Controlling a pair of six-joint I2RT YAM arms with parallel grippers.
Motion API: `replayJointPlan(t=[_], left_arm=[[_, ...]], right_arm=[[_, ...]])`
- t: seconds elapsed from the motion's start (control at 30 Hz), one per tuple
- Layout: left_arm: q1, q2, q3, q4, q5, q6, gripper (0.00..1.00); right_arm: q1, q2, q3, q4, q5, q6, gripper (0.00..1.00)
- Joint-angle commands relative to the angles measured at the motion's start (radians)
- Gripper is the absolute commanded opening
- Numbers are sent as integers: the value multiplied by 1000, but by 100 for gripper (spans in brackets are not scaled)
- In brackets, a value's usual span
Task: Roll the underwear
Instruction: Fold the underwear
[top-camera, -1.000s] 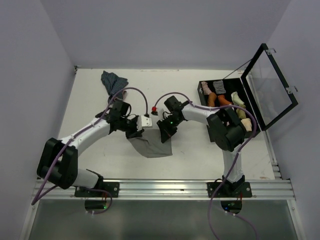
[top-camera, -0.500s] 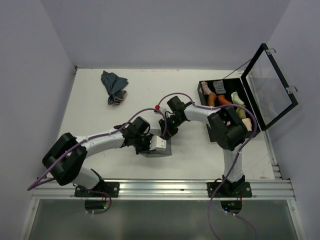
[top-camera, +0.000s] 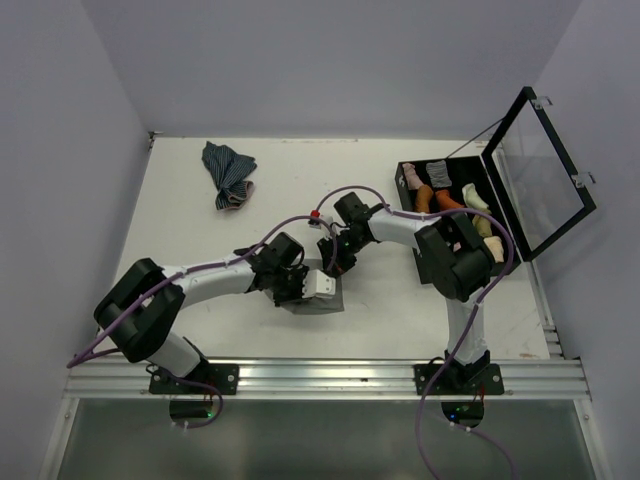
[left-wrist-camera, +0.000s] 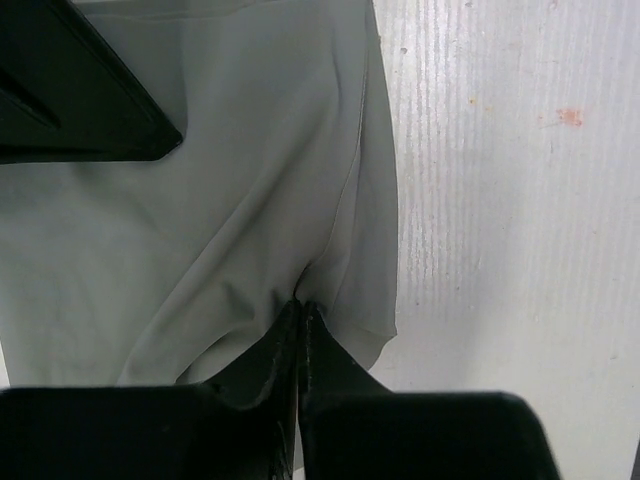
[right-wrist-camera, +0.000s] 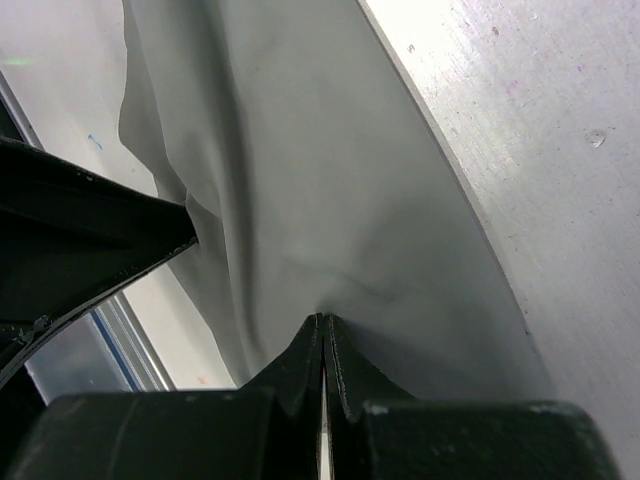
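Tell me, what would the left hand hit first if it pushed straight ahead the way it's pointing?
The grey underwear it is pinching: more fabric lies straight ahead of the left hand. The right hand sits off to one side, probably missed.
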Motion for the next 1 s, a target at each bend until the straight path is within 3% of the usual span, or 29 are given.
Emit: replayJointPlan(t=[0.0, 0.47, 0.57, 0.67, 0.73, 0.87, 0.9, 0.97], left_arm=[[-9, 1, 31, -42, 53, 1, 0], [-42, -53, 85, -137, 120, -32, 0], [-49, -39, 82, -140, 120, -32, 7], [-51, -22, 76, -136, 113, -39, 9], [-51, -14, 74, -126, 114, -44, 4], [-52, -10, 77, -125, 117, -56, 6], [-52, -11, 77, -126, 123, -53, 0], [-54, -19, 82, -129, 133, -56, 0]], right_arm=[[3, 6, -22, -1, 49, -2, 1], [3, 9, -19, -6, 54, -2, 1], [4, 9, -17, -7, 52, -2, 1], [4, 6, -16, -9, 54, -2, 1], [4, 6, -17, -12, 54, -4, 1], [4, 3, -20, -15, 54, -8, 0], [4, 2, -20, -15, 54, -7, 0], [4, 3, -19, -17, 55, -7, 0]])
